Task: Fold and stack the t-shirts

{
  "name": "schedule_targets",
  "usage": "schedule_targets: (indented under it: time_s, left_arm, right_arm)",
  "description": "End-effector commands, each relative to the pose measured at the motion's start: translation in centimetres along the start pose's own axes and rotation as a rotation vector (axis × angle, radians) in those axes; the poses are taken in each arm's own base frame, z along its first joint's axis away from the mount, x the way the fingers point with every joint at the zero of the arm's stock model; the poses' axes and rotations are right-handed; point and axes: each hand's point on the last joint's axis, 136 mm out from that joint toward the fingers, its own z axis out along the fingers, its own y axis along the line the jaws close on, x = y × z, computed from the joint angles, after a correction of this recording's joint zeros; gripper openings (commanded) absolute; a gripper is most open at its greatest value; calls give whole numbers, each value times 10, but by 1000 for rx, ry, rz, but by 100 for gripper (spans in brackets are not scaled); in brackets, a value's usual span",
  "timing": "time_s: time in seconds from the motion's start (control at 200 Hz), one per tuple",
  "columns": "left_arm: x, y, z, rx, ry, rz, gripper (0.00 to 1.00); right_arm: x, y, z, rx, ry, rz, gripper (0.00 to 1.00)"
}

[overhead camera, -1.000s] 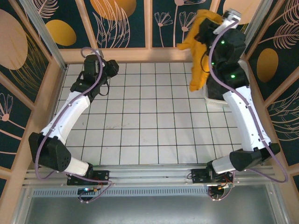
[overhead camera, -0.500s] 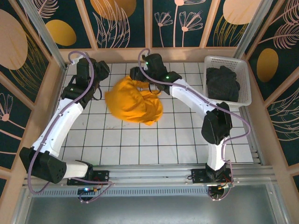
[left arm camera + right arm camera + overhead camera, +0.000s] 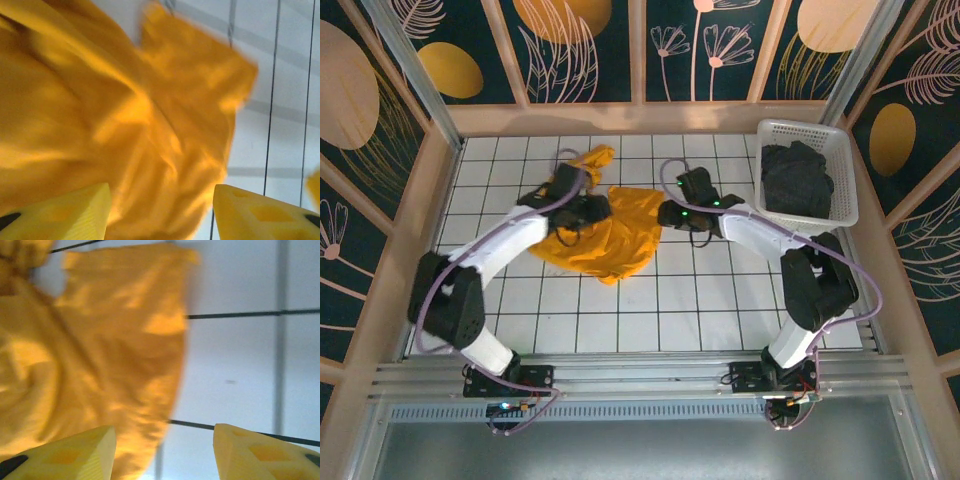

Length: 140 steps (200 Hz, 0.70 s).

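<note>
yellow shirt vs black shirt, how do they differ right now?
Colour: the mustard shirt is orange-yellow, the dark shirt charcoal-black.
Place: the mustard shirt lies on the tiled table; the dark shirt sits in the white basket.
Pose: the mustard shirt is loosely spread out and rumpled, the dark shirt bunched into a heap.
Both are unfolded.

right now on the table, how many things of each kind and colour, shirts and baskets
mustard t-shirt: 1
dark t-shirt: 1
white mesh basket: 1
total: 3
</note>
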Motion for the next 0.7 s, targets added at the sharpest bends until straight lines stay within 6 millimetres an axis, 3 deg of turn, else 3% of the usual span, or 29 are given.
schedule_targets:
  time_s: [0.0, 0.11, 0.19, 0.335, 0.5, 0.621, 0.696]
  left_arm:
    - [61, -39, 25, 11, 163, 260, 61]
    - [92, -39, 50, -106, 183, 415, 69]
    - [100, -36, 66, -166, 180, 448, 74]
    - [75, -30, 85, -316, 71, 450, 76]
    - [46, -45, 95, -359, -27, 447, 78]
    - [51, -40, 115, -389, 13, 490, 75]
    - [65, -34, 129, -379, 65, 494, 63]
  right_arm:
    - [-35, -17, -21, -34, -93, 98, 55]
    - [-54, -34, -31, -29, -120, 154, 56]
    - [-61, -40, -35, -37, -127, 180, 57]
    - [-65, -39, -40, -63, -126, 194, 57]
    - [-54, -40, -39, -76, -106, 204, 57]
    - [-48, -43, -38, -72, -99, 211, 57]
    - [-47, -44, -40, -71, -105, 215, 57]
